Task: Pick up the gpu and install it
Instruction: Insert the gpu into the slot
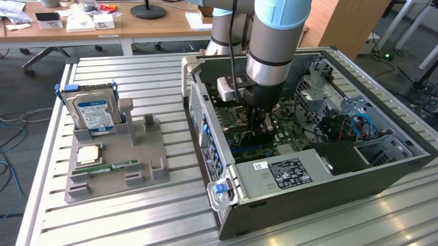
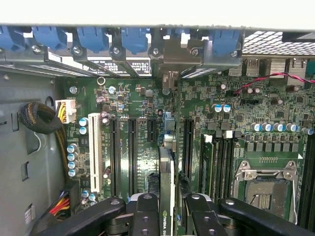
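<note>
The gripper is seen low inside the open computer case, its two black fingers clamped on the upper edge of the gpu. In the wrist view the card is held edge-on between the pads, a thin strip with a green-and-white label on its top. It hangs over the motherboard, just beside the row of long black expansion slots; whether its lower edge has already entered a slot cannot be told.

The card's long axis is judged to run parallel to the slots, with one end pointed toward the rear wall of the case, where the blue slot latches and bracket openings sit. Its flat faces stand upright.

Several risks are judged from this pose. If the card's edge is set slightly to one side of the slot, it could be pressed onto the board or the neighbouring capacitors. A small tilt along the long axis could make one end seat first and jam. The end bracket could also catch on the rear frame.

In the exterior view, a hard drive is left standing in the grey holder on the tabletop, well apart from the case.
</note>
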Tool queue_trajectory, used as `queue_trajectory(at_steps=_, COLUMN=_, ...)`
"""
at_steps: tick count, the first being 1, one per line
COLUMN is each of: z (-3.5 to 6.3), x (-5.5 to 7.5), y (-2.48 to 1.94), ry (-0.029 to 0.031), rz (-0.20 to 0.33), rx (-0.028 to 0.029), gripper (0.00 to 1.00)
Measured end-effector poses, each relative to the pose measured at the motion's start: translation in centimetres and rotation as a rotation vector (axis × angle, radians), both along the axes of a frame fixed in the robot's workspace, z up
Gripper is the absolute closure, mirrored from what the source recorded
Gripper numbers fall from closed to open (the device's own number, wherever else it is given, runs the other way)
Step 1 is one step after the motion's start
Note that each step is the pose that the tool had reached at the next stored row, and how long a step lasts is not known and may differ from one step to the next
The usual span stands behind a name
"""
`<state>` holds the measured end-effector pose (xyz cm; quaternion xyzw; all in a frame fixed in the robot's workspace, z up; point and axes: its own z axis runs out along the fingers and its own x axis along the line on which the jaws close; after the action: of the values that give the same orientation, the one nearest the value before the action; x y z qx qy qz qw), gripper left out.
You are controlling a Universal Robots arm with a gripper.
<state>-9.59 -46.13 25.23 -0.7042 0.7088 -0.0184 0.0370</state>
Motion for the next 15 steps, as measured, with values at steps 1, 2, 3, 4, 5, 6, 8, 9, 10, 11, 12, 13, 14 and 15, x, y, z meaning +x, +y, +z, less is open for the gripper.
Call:
queue_trajectory(at_steps=1, z=-0.01, x=0.00, y=0.00, ry=-0.0001, rz=0.000, rx=0.0001, gripper=0.75)
queue_trajectory(at_steps=2, z=-0.01, x=-0.01, y=0.00, ry=-0.0002, rz=0.000, rx=0.0001, gripper=0.75)
queue_trajectory(at_steps=3, z=-0.01, x=-0.02, y=0.01, ry=-0.0002, rz=0.000, rx=0.0002, gripper=0.75)
queue_trajectory(at_steps=4, z=-0.01, x=-0.02, y=0.01, ry=-0.0002, rz=0.000, rx=0.0002, gripper=0.75)
queue_trajectory(at_steps=5, z=-0.01, x=-0.04, y=0.01, ry=-0.0003, rz=0.000, rx=0.0003, gripper=0.75)
queue_trajectory(at_steps=6, z=-0.02, x=-0.05, y=0.00, ry=-0.0004, rz=0.000, rx=0.0003, gripper=0.75)
queue_trajectory(at_steps=8, z=-0.03, x=-0.06, y=0.00, ry=-0.0005, rz=0.000, rx=0.0001, gripper=0.75)
queue_trajectory(at_steps=9, z=-0.03, x=-0.06, y=0.00, ry=-0.0005, rz=0.000, rx=0.0000, gripper=0.75)
queue_trajectory(at_steps=10, z=-0.03, x=-0.06, y=0.00, ry=-0.0005, rz=0.000, rx=0.0000, gripper=0.75)
queue_trajectory(at_steps=11, z=-0.03, x=-0.06, y=0.00, ry=-0.0005, rz=0.000, rx=0.0000, gripper=0.75)
queue_trajectory(at_steps=12, z=-0.04, x=-0.06, y=0.00, ry=-0.0006, rz=0.000, rx=0.0001, gripper=0.75)
queue_trajectory(at_steps=13, z=-0.04, x=-0.06, y=0.00, ry=-0.0005, rz=0.000, rx=0.0002, gripper=0.75)
queue_trajectory(at_steps=14, z=-0.05, x=-0.07, y=0.00, ry=-0.0007, rz=0.000, rx=0.0002, gripper=0.75)
queue_trajectory(at_steps=15, z=-0.06, x=-0.11, y=0.01, ry=-0.0009, rz=0.000, rx=0.0002, gripper=0.75)
